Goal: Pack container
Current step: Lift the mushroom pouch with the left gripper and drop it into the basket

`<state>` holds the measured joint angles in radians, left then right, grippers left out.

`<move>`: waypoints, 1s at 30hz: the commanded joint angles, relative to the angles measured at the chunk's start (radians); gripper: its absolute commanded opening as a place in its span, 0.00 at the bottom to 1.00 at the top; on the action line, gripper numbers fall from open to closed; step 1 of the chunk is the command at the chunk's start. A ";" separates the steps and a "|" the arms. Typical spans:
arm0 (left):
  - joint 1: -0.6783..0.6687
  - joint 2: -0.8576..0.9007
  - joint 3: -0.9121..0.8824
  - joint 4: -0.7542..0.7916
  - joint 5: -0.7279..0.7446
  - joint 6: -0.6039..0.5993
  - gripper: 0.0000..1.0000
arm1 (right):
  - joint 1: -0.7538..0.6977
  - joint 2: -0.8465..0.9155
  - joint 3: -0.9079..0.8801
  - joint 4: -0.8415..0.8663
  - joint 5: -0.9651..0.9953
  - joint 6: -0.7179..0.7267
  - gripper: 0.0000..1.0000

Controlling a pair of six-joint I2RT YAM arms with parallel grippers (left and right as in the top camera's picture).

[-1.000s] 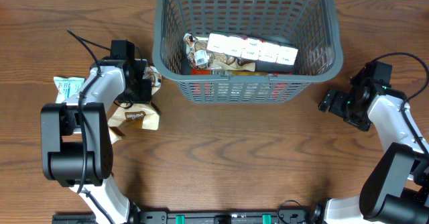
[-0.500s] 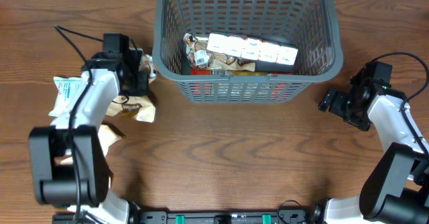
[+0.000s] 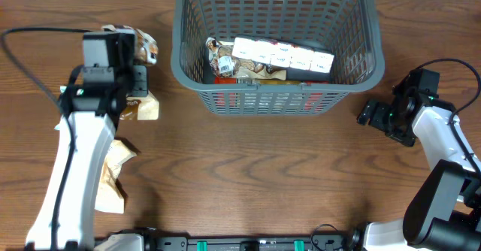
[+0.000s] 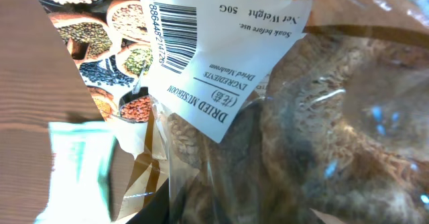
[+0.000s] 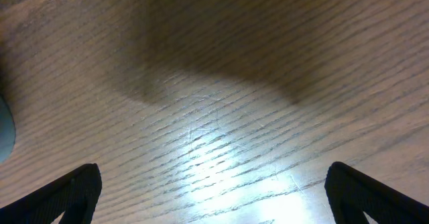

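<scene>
The dark grey slotted container (image 3: 353, 71) stands at the back middle and holds a long white box (image 3: 282, 55) and some snack packets (image 3: 222, 59). My left gripper (image 3: 139, 86) is raised left of the container and shut on a clear packet of dried mushrooms (image 3: 147, 107). That packet fills the left wrist view (image 4: 322, 117), its white barcode label (image 4: 214, 56) on top, and hides my fingers. My right gripper (image 3: 370, 116) is open and empty, low over the bare wood right of the container, both fingertips (image 5: 70, 190) showing in the right wrist view.
A brown packet (image 3: 113, 172) lies on the table at the left, partly under my left arm. A white and teal packet (image 4: 77, 167) shows below the held packet in the left wrist view. The table is brown wood (image 3: 263, 176).
My left arm has lifted the dried mushroom packet off the table and drawn it up and to the left. The right arm has not moved.
</scene>
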<state>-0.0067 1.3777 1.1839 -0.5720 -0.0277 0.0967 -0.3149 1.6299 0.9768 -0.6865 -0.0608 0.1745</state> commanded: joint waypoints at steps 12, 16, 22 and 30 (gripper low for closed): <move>-0.032 -0.235 0.044 -0.020 0.060 -0.053 0.06 | 0.009 0.003 -0.001 0.002 -0.008 -0.015 0.99; -0.086 -0.214 0.162 -0.092 0.073 -0.014 0.06 | 0.009 0.003 -0.001 0.002 -0.008 -0.016 0.99; -0.183 -0.078 0.469 -0.263 0.072 0.051 0.06 | 0.009 0.003 -0.001 0.002 -0.008 -0.016 0.99; -0.279 0.159 0.759 -0.350 0.098 0.134 0.06 | 0.009 0.003 -0.001 0.000 -0.008 -0.015 0.99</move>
<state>-0.2474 1.4506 1.8729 -0.9123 0.0406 0.1692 -0.3149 1.6302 0.9756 -0.6868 -0.0643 0.1715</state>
